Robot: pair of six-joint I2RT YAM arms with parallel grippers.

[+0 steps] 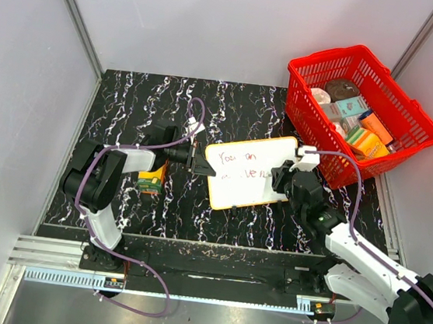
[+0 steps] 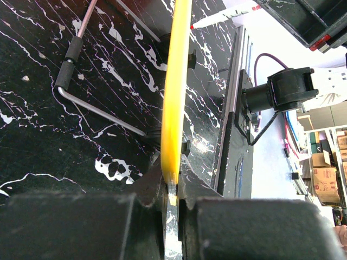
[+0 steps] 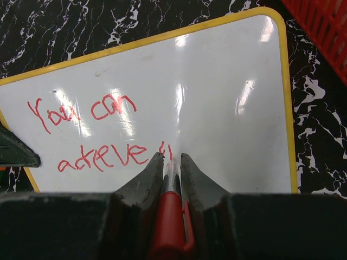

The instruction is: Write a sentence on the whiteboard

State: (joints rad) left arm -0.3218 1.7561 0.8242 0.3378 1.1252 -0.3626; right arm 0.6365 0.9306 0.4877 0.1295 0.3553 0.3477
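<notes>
The whiteboard [image 1: 250, 171] with its orange-yellow rim lies at the table's middle, tilted. My left gripper [image 1: 199, 160] is shut on its left edge; the left wrist view shows the yellow rim [image 2: 174, 97] edge-on, pinched between the jaws. My right gripper [image 1: 287, 175] is shut on a red marker [image 3: 169, 216], tip down on the board [image 3: 217, 108]. The sentence [image 3: 97, 132] is in red, in two lines: "You can" above, "acheve" and fresh strokes [image 3: 165, 149] at the marker tip below. It shows faintly in the top view [image 1: 241, 165].
A red basket [image 1: 361, 112] full of packaged goods stands at the back right, close to the board's right edge. A small orange and green box [image 1: 151, 180] lies left of the board, under my left arm. Grey walls enclose the table.
</notes>
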